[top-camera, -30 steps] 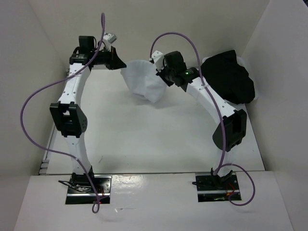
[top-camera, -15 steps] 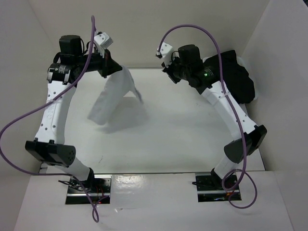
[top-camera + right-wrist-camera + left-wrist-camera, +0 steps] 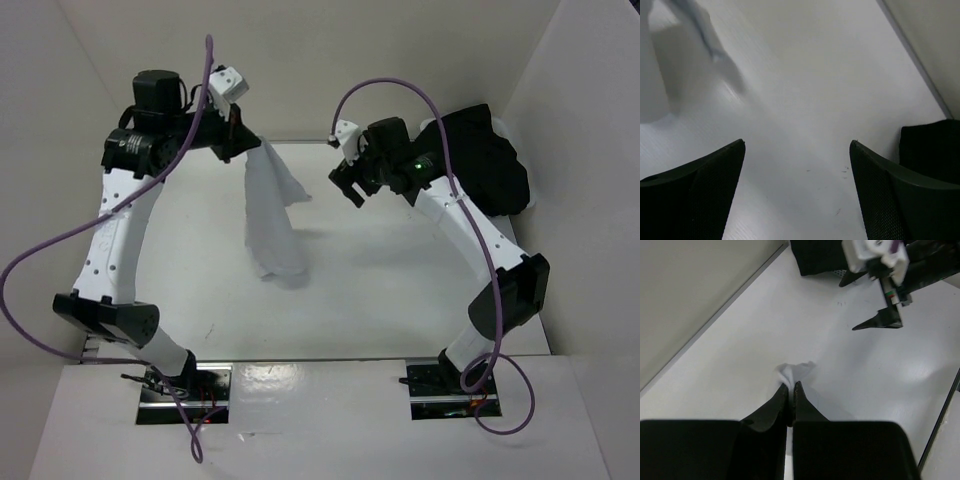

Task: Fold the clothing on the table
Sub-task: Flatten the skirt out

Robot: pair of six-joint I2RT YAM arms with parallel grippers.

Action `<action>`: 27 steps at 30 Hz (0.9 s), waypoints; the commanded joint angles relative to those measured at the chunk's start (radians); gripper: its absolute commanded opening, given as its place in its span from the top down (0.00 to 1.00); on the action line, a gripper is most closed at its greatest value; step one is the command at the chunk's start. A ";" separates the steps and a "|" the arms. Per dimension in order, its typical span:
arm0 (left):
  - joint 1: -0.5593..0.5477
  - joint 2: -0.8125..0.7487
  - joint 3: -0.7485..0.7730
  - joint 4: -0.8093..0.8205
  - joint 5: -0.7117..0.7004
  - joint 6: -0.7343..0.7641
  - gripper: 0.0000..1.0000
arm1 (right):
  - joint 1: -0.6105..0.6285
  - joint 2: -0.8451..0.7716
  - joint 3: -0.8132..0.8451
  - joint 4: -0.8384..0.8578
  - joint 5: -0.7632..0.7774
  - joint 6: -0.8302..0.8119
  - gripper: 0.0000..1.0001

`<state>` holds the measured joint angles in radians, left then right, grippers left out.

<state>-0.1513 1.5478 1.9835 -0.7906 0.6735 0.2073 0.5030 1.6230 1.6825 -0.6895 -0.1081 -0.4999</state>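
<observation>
The white clothing (image 3: 272, 215) hangs in a long drape from my left gripper (image 3: 248, 143), which is shut on its top edge; its lower end reaches the table (image 3: 380, 290). In the left wrist view a small tuft of the clothing (image 3: 794, 372) pokes out past the closed left gripper (image 3: 790, 385). My right gripper (image 3: 347, 185) hovers to the right of the clothing, apart from it, with jaws wide open and nothing between them. The right wrist view shows the right gripper (image 3: 797, 144) over bare table, the clothing (image 3: 660, 90) blurred at the upper left.
A black garment (image 3: 478, 160) lies heaped in a grey basket at the back right, also in the right wrist view as a black garment (image 3: 932, 145). White walls close in the table on the left, back and right. Purple cables loop above both arms.
My right gripper has let go of the clothing, opened wide and drawn slightly toward the front of the table. The clothing now hangs from the left gripper alone and has swung to hang straight down.
</observation>
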 commanded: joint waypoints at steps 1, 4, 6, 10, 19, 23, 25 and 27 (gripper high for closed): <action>-0.083 0.081 0.115 0.004 -0.034 0.009 0.96 | -0.102 -0.074 -0.070 0.100 -0.016 0.037 0.11; -0.137 0.167 0.181 -0.006 -0.034 0.009 0.96 | -0.179 -0.116 -0.130 0.114 -0.067 0.060 0.11; -0.188 0.233 0.262 -0.016 -0.025 0.009 0.96 | -0.213 -0.132 -0.161 0.114 -0.102 0.060 0.11; -0.237 0.313 0.366 -0.027 0.029 -0.012 0.96 | -0.260 -0.163 -0.184 0.093 -0.165 0.060 0.11; -0.248 0.270 0.428 -0.128 0.080 0.009 0.98 | -0.317 -0.120 -0.173 0.084 -0.269 0.060 0.11; -0.168 0.197 0.226 -0.069 0.077 0.010 0.98 | -0.317 -0.052 -0.132 0.084 -0.309 0.060 0.11; -0.117 0.166 0.004 0.011 0.077 0.001 0.98 | -0.317 -0.029 -0.119 0.084 -0.347 0.060 0.11; -0.093 0.146 -0.134 0.057 0.061 0.001 0.98 | -0.317 0.004 -0.109 0.084 -0.370 0.069 0.11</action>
<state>-0.2855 1.6993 1.9888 -0.8234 0.7334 0.2066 0.1860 1.5963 1.5200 -0.6350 -0.4099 -0.4458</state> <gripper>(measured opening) 0.037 0.888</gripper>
